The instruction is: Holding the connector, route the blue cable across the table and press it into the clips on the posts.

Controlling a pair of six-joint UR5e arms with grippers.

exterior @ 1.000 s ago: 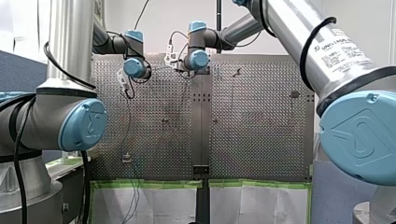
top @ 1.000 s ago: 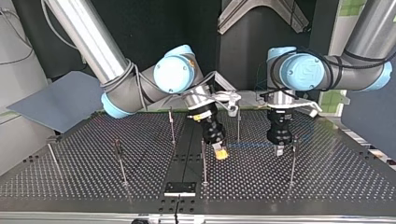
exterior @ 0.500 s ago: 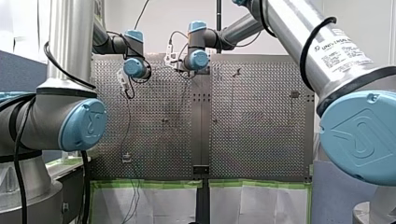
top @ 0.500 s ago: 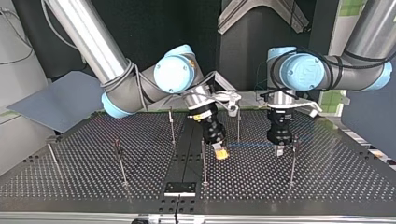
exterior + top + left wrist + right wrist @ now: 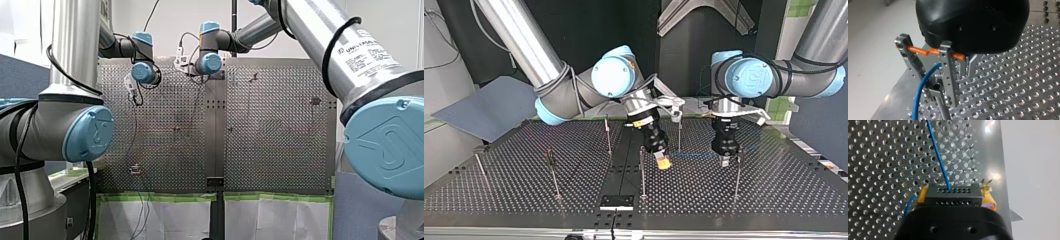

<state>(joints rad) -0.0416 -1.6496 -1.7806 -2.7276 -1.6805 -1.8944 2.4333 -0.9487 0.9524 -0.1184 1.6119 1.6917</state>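
Count: one connector [image 5: 953,195], one blue cable [image 5: 939,157], two grippers, six posts [image 5: 642,172] in the top view. Right gripper [image 5: 955,190] clamps the connector between yellow pads. The cable leaves the connector's face and runs level to the left gripper [image 5: 934,82], whose metal fingers [image 5: 949,72] stand apart with the cable loose between them. One post stands just beside the connector. Table [image 5: 774,195] edge lies near; bare perforated surface surrounds the connector.

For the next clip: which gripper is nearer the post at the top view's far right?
Left. My left gripper hangs close beside the post; my right gripper is farther, near the view's middle.
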